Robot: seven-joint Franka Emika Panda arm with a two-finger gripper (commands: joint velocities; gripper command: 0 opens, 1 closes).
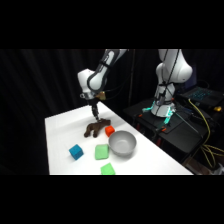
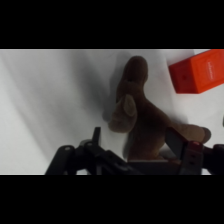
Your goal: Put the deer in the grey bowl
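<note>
The dark brown deer (image 1: 96, 129) lies on the white table (image 1: 62, 125), just left of a small red-orange block (image 1: 109, 131). My gripper (image 1: 94, 117) has come down on it from above. In the wrist view the deer (image 2: 142, 117) fills the middle, its head pointing away. My gripper (image 2: 137, 142) stands open, with one finger on each side of the deer's body. A gap shows between the left finger (image 2: 95, 137) and the deer. The grey bowl (image 1: 122, 143) sits to the right of the deer, nearer the camera, with nothing visible in it.
A blue block (image 1: 76, 152) and a green block (image 1: 102, 151) lie in front of the deer. Another green block (image 1: 107, 170) sits at the near edge. The red-orange block (image 2: 197, 72) is close to the deer's head. Dark equipment and cables stand right of the table.
</note>
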